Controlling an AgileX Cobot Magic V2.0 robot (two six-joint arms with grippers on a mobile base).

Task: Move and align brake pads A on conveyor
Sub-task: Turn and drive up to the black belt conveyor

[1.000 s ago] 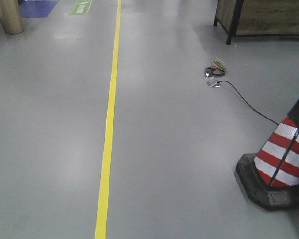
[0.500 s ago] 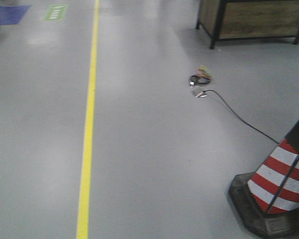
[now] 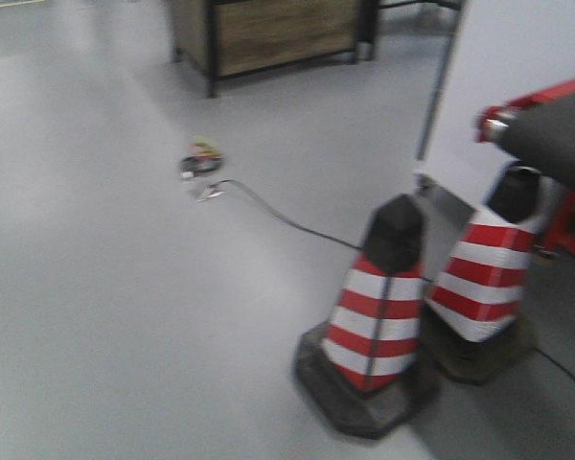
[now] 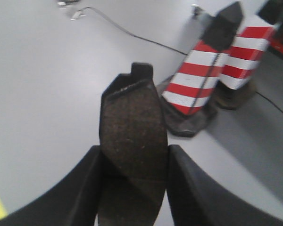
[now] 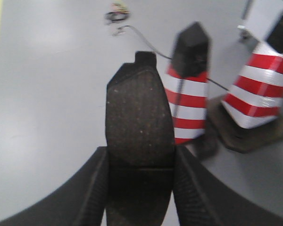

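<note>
Meanwhile, nothing between each gripper's jaws.

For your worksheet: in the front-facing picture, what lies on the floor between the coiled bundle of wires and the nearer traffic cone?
In the front-facing view, a thin black cable trails across bare grey floor from the wire bundle toward the nearer cone. Nothing else lies there.

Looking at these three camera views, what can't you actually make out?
- Front view: the conveyor is motion-blurred and cut off by the right edge; no pads on it visible.
- Left wrist view: the closed fingers of the left end effector run off the bottom edge.
- Right wrist view: likewise, closed fingers, right end effector.
</note>
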